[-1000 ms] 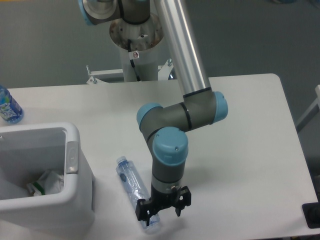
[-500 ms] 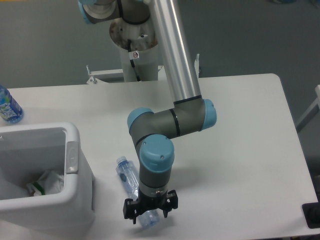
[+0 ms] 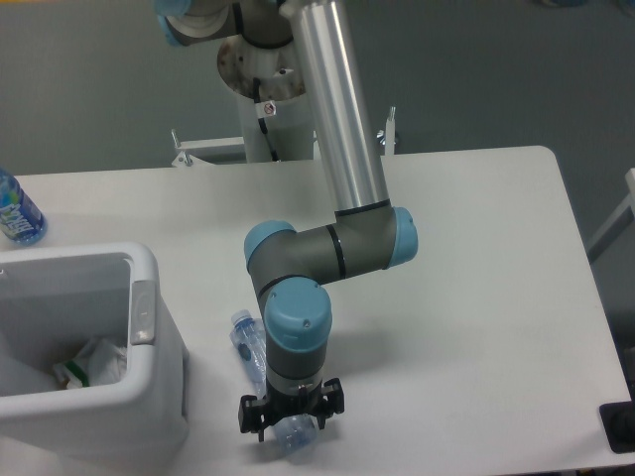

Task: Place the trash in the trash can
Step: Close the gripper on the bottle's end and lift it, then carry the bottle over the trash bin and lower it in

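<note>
Clear crushed bottle [image 3: 260, 369] lies on the table directly under the pincer [image 3: 290, 419].

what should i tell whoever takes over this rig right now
Gripper: low over the bottom end of the crushed bottle; whether its jaws are open or shut cannot be told from this view.
Bottle: lying on the table, right of the bin, cap pointing away from the camera.
Bin: at the left edge, some crumpled rubbish already inside.
Intact bottle: far left of the table, not trash.
Done: nothing confirmed for the crushed bottle.
Left: grasp it, lift it, drop it in the bin.
</note>
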Robot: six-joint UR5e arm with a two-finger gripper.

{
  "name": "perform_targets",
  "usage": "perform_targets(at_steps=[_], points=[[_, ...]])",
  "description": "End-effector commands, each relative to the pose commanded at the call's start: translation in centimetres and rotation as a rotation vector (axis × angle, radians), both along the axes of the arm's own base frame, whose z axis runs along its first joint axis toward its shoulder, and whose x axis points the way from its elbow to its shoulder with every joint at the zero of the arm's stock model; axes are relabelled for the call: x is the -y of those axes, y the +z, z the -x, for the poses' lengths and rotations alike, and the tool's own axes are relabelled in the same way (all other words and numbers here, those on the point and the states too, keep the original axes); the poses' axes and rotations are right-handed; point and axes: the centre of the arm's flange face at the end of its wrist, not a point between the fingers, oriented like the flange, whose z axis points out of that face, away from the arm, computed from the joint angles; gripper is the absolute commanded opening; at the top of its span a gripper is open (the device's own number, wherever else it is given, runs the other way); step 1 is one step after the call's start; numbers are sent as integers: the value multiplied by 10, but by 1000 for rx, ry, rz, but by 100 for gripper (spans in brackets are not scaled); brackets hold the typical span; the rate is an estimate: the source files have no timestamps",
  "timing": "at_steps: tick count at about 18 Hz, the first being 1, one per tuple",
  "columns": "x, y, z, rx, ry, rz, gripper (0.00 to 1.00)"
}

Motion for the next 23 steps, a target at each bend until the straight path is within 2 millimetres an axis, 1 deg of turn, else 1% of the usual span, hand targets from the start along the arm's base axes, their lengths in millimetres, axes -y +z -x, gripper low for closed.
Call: perform_targets(at_steps=[2,3,6,7,8,10,13,14,15,17,18,20,21,23], points=[[0,2,0,-2,0,0,75],[0,3,0,-3,2,-2,68],[0,5,0,-5,0,-4,64],[1,3,-1,-3,1,1,62],[1,4,-2,-3,-1,1,58],[1,7,-2,-7,-2,-3,57],[-1,23,0,-26,-5,-25,57],[-5,39,2,-41,-4,-49,57],[-9,62,9,-61,-1,-86,57],[-7,109,40,-99,37,-168,57],[-8,139,44,-122,36,-212,57],[-6,206,47,-166,41,-314,57],[0,237,52,-170,58,-370,58],[14,289,58,-166,79,-473,58]])
